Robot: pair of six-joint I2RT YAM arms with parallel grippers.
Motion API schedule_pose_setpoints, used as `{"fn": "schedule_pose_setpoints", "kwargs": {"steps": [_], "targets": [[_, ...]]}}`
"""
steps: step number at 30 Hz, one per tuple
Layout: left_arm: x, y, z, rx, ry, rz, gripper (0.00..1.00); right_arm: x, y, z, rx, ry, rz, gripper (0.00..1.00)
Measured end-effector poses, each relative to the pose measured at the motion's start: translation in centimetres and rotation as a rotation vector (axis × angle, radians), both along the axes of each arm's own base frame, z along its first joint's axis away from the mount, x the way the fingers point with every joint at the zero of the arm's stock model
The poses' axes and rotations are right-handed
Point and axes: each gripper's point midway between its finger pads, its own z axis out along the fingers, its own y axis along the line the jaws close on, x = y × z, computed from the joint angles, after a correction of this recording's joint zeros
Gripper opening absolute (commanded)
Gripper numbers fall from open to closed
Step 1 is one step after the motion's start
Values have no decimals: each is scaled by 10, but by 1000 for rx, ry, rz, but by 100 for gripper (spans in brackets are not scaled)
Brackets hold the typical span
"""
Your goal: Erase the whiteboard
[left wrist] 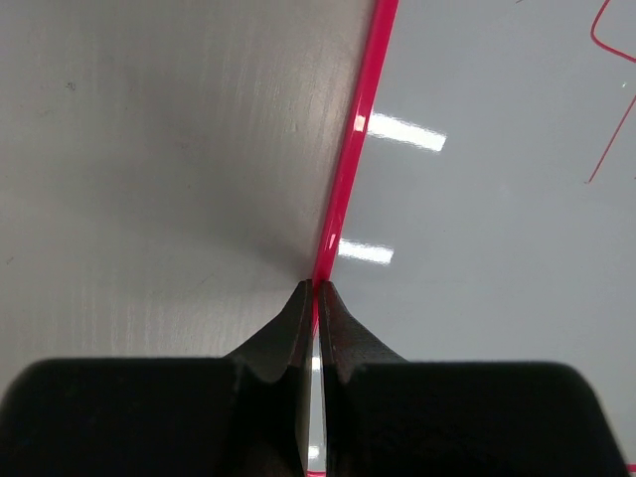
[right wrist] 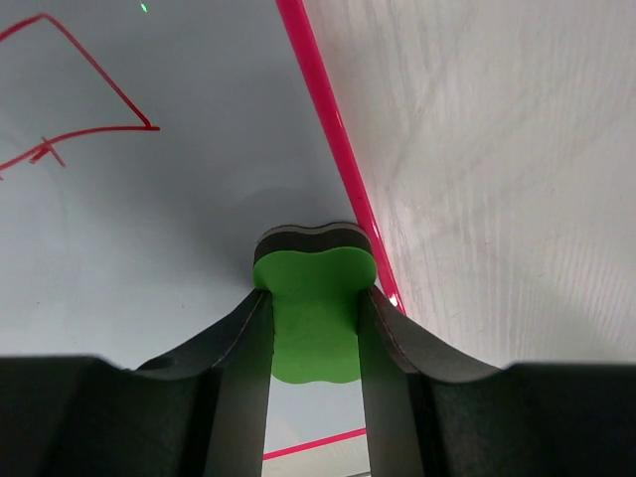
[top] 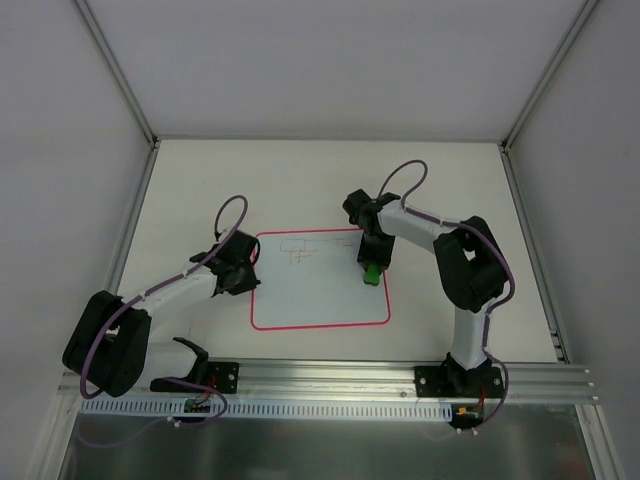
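Whiteboard (top: 320, 295), white, pink-bordered, is being wiped, I judge: my right gripper (right wrist: 315, 292) is clamping a green foam eraser (right wrist: 313, 323), left gripper (left wrist: 316, 288) clenched at its edge. Next: sweeping toward the red scribbles (top: 300, 250).

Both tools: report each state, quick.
Left tool: closed, tips on the red-pink edge of the flat white whiteboard.
Right tool: closed on the green foam eraser.

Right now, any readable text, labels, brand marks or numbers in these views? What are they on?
None readable.
Thin rectangular white whiteboard with red-pink border: only red marker line scribbles, boxes and strokes, no letters or digits.
Green lobed foam eraser in the right end effector: no print visible.
Small circuit boards at the arm bases: too small to read.
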Motion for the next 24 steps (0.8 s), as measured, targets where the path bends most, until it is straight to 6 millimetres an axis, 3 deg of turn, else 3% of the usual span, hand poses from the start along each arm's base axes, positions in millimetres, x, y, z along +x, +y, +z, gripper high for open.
{"fn": "schedule_pose_setpoints", "kwargs": {"steps": [10,13,18,24], "targets": [[5,-7,0,10,6,-30,0,40,-3,2,-31,1,69,0],[6,-7,0,8,3,-30,0,43,-3,2,-34,-9,81,0],[6,-7,0,8,2,-30,0,33,-9,-1,21,-95,59,0],[7,-10,0,4,-2,-35,0,-1,-19,-2,76,-145,34,0]]}}
